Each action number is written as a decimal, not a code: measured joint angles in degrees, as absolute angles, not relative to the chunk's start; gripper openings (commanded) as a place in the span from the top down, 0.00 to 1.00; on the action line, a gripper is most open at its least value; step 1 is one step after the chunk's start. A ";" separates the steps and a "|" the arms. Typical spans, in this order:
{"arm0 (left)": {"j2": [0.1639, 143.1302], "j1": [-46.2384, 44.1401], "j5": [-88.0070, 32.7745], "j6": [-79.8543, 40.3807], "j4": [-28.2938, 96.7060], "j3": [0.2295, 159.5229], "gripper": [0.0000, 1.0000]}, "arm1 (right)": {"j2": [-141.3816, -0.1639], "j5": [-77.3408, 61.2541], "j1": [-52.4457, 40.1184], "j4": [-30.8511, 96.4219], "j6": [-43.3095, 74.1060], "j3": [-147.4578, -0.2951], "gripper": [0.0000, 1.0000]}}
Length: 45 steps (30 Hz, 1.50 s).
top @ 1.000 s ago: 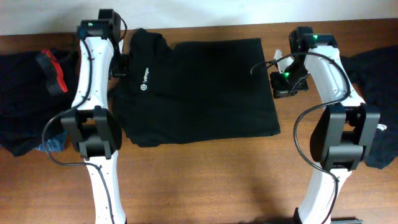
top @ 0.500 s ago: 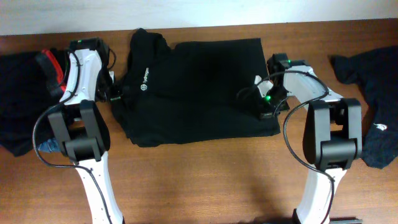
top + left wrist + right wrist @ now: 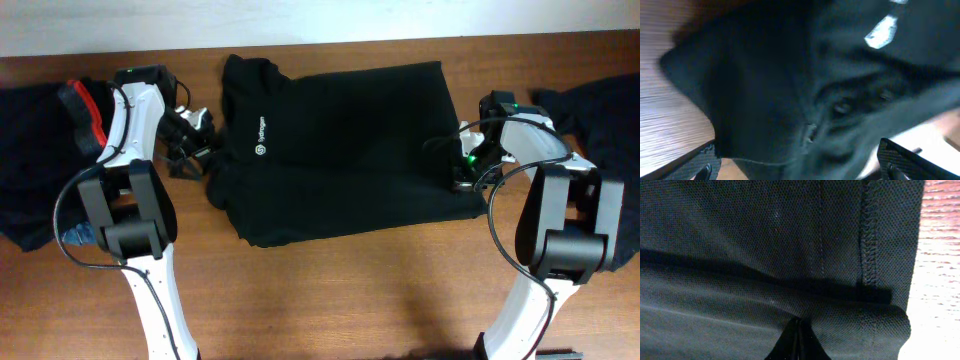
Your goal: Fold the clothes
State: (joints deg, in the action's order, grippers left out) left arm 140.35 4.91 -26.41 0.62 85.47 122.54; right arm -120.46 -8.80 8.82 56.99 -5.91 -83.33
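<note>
The shirt (image 3: pixel 340 150) lies spread across the middle of the bench (image 3: pixel 350 290), its long axis running side to side between the two arms. The collar and the white logo (image 3: pixel 259 138) are towards the left arm, and the straight hem is towards the right.

The right claw (image 3: pixel 458 178) sits on that hem edge, clenched. Its wrist view shows the stitched hem (image 3: pixel 870 240) bunching beside the closed, empty fingertips, so I take it to be pressing on the shirt there. The left claw (image 3: pixel 200 145) stands released, jaws wide, just beside the collar end. In its own view black cloth fills the gap, and nothing is pinched.

The shirt reaches away leftwards from the right claw, so a fold would probably carry the hem over towards the collar. The right arm is the one already at the cloth.

I count three garments: this shirt, a second shirt (image 3: pixel 35 150) with a red band at the left edge, and a third shirt (image 3: pixel 610 110) at the right edge. Both lie well apart from the first. There are two arms and two claws.
</note>
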 measured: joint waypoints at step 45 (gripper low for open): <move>139.06 -6.94 -12.53 -3.60 93.34 132.49 0.13 | -120.46 -8.88 8.82 57.06 -5.74 -83.33 0.96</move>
